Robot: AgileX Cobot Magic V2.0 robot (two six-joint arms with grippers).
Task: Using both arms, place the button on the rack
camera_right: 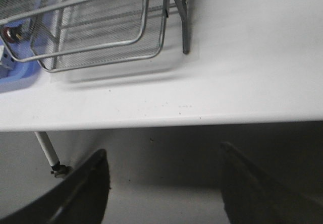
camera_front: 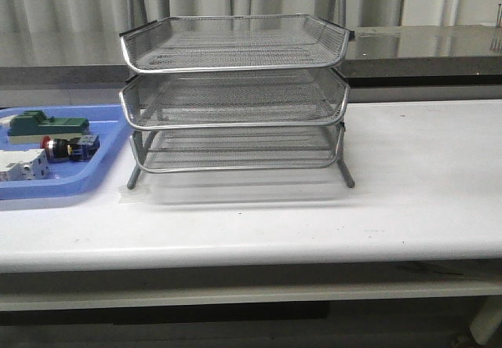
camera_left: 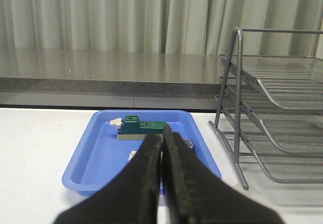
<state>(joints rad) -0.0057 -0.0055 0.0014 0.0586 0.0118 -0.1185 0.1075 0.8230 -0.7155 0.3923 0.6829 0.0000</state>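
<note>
Button (camera_front: 58,147): lying in blue tray (camera_front: 78,177) at desk (camera_front: 408,191) left, ungrasped. Rack (camera_front: 235,89): centre, all tiers bare. Left end effector (camera_left: 162,158): pressed together, holding nothing. Right end effector (camera_right: 164,183): spread apart, off desk edge. Pickup and placement outstanding.

— What does the counter (camera_front: 423,175) look like?

— White and smooth, with a rounded front edge and a few small dark specks near that edge.

— What stands directly on it?

— The rack (camera_front: 235,97), a three-tier silver wire-mesh stack, planted on its metal feet at mid-counter. Just beside it, on the left, lies a flat blue tray (camera_front: 94,172).

— Do they touch?

— They sit very close; I cannot tell.
</note>
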